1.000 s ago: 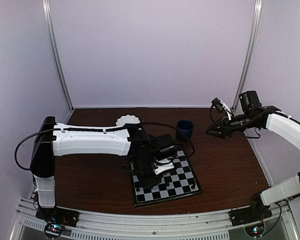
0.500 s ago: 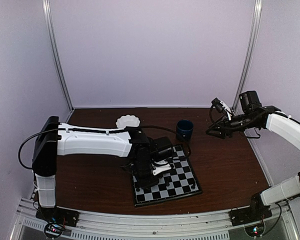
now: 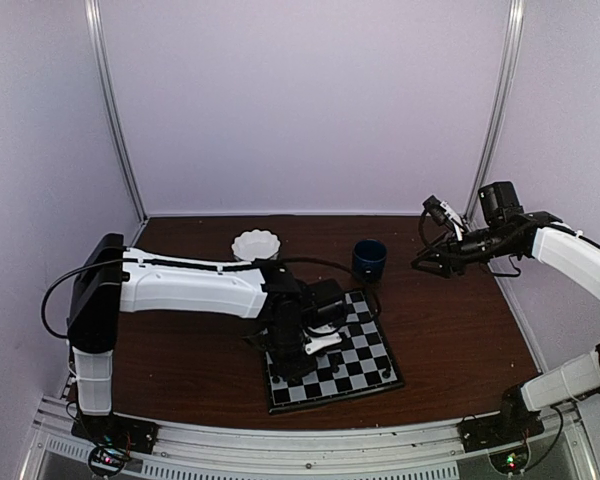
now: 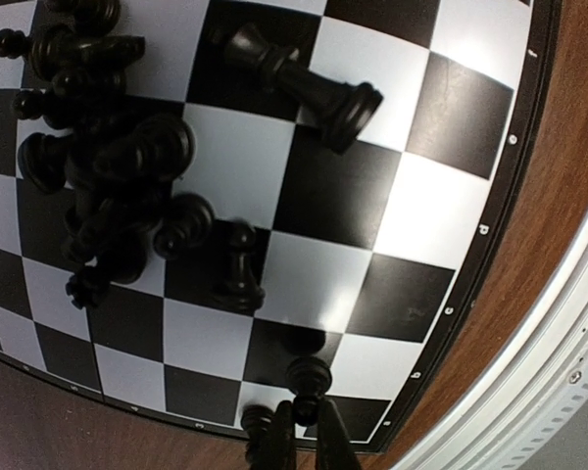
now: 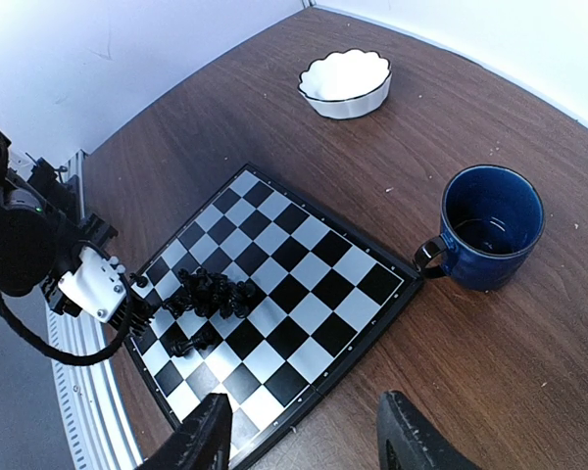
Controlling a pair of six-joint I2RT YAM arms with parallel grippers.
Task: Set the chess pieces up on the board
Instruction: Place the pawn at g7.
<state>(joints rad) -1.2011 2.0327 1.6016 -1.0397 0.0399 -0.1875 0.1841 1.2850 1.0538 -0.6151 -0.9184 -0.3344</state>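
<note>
Left wrist | left gripper (image 4: pixel 304 433) is pinching shut on a pawn (image 4: pixel 309 377) – probably standing it on the second row of the board (image 4: pixel 441 93) | other chess pieces (image 4: pixel 108 166) are lying heaped mid-board | right gripper (image 5: pixel 309 446) is hanging half-open and empty, far right – out of the way.

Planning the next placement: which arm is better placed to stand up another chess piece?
Left. The left gripper sits shut right over the board, next to the heap of chess pieces. The right gripper hangs open off the board, out past the mug.
</note>
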